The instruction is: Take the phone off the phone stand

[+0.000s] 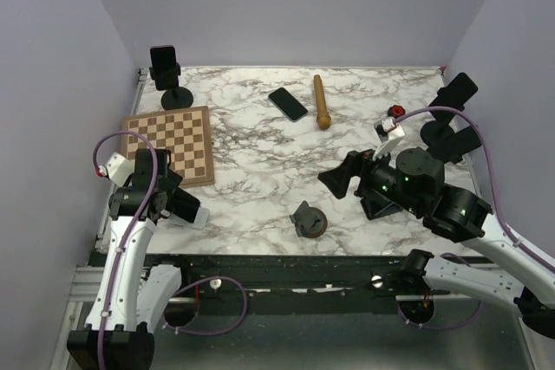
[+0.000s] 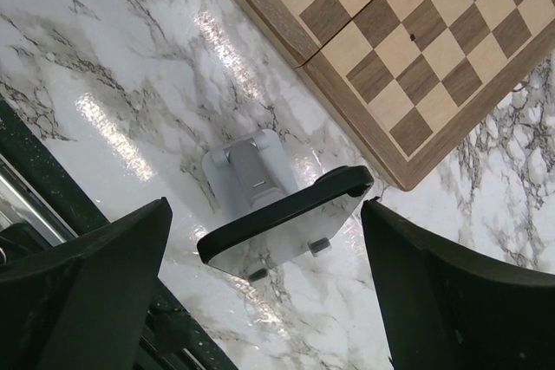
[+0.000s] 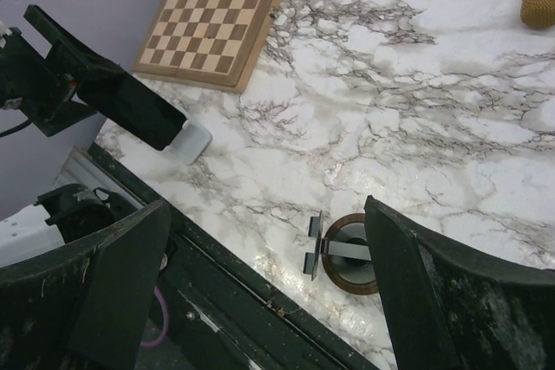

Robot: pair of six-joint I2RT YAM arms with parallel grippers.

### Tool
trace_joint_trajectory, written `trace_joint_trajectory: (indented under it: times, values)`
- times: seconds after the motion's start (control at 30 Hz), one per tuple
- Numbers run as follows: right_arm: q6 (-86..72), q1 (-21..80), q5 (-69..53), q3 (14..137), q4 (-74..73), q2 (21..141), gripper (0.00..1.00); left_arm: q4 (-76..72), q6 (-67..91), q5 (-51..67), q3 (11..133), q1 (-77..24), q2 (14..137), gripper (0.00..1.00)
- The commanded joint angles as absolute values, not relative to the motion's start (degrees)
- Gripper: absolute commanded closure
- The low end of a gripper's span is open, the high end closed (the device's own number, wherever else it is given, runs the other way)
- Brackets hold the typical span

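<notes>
A dark phone [image 2: 282,212] leans on a small white phone stand [image 2: 249,169] at the near left of the marble table, beside the chessboard's corner. The top view shows the phone [image 1: 181,204] and its stand [image 1: 199,217] right below my left gripper [image 1: 166,198]. In the left wrist view, that gripper [image 2: 264,207] hangs open over the phone, one finger on each side and apart from it. My right gripper [image 1: 341,178] hovers open over the table's middle with nothing between its fingers, and an empty round stand [image 3: 351,253] lies beneath it.
A chessboard [image 1: 173,140] lies at the left. Another phone [image 1: 288,103] lies flat at the back beside a wooden pestle [image 1: 322,101]. Black stands holding phones are at the back left [image 1: 165,71] and the right edge [image 1: 453,97]. The table's front edge [image 3: 217,253] is close.
</notes>
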State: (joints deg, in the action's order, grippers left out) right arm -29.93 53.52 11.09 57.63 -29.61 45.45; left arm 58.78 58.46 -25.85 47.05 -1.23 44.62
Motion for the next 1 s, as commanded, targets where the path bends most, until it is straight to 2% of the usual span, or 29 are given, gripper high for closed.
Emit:
trace_joint_trajectory:
  times: [0.0, 0.13, 0.4, 0.8, 0.97]
  values:
    - [-30.0, 53.7, 10.55, 56.3, -28.01, 45.42, 0.0, 60.12, 60.05, -23.89, 50.16, -0.88, 44.81, 0.01]
    - [-29.99, 53.7, 10.41, 55.87, -27.51, 45.46, 0.0, 63.44, 65.82, -21.21, 51.5, -0.92, 46.53, 0.02]
    - [-29.48, 53.72, 10.61, 56.08, -27.56, 45.35, 0.0, 75.1, 76.91, -23.25, 57.75, -1.05, 56.57, 0.01]
    - [-29.2, 53.7, 11.51, 56.43, -28.57, 44.39, 0.0, 75.35, 82.8, -26.73, 57.3, -2.43, 61.59, 0.01]
    - [-29.19, 53.73, 11.45, 56.77, -28.56, 44.8, 0.0, 76.2, 84.68, -28.9, 57.13, -2.64, 62.05, 0.06]
